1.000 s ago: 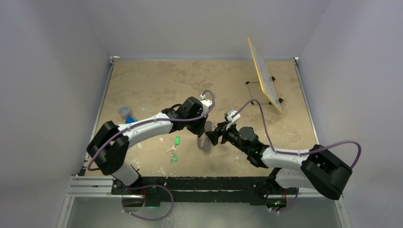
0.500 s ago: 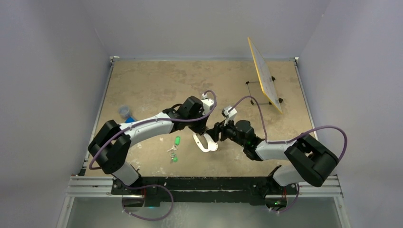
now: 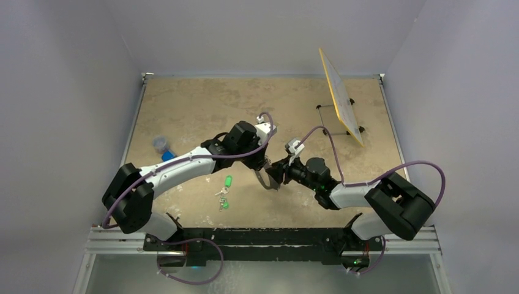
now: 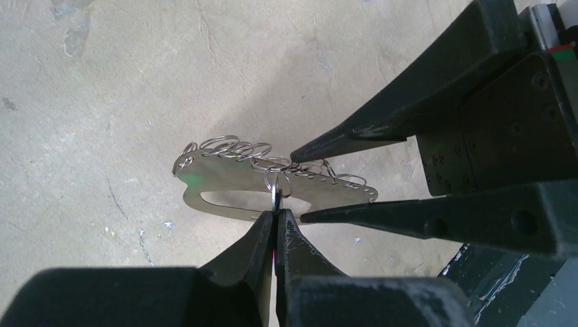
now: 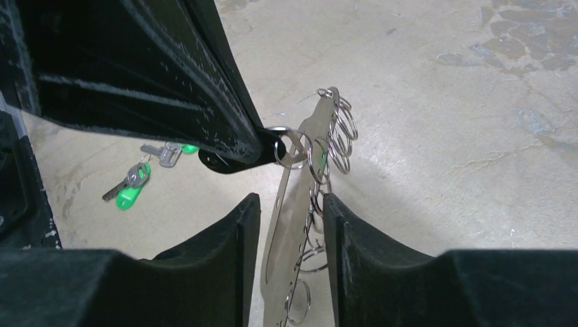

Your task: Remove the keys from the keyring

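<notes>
Step in hand, as I judge it: freeing one ring from the keyring. Both arms are meeting at the centre of the top view.

- The left gripper [image 4: 276, 216] is sitting at bottom centre of its wrist view. Its jaws are pressing fully together on a small split ring [image 4: 276, 187].
- That ring is passing through the upper edge of the keyring [image 4: 218, 176], a flat silvery loop with an oval slot and a row of similar rings along one long edge.
- The keyring is hanging from this pinch at mid-frame. It appears to be well clear of the table [image 4: 95, 102], with its shadow falling below it.
- The right gripper [image 5: 290, 204] is sitting at lower centre of its wrist view, jaws standing partly apart, one on each side of the keyring. A gap is showing on the left side. The right finger looks to be brushing the rings, so it is not clamping anything yet.
- As for the keys, I am not making out any on the keyring in either wrist view; only bare rings are showing.
- A green-tagged key bunch [image 5: 133, 184] is lying on the table at the left of the right wrist view, well apart from the keyring.

Next move (judgement): the right jaws need a firm clamp on the flat loop, so the left can work the pinched ring off its edge. The thin metal is likely to slip or twist.
</notes>
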